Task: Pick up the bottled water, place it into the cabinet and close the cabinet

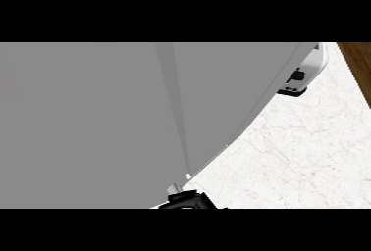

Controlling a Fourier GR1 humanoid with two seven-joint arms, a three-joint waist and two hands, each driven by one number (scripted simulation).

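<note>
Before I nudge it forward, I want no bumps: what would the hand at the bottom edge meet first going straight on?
Probably the grey cabinet front: the hand sits right at its lower corner, though depth is unclear.

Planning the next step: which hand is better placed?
Unclear which: a grey panel fills most of the view. Only one black hand shows, at the lower edge by the panel's corner; probably that one.
</note>
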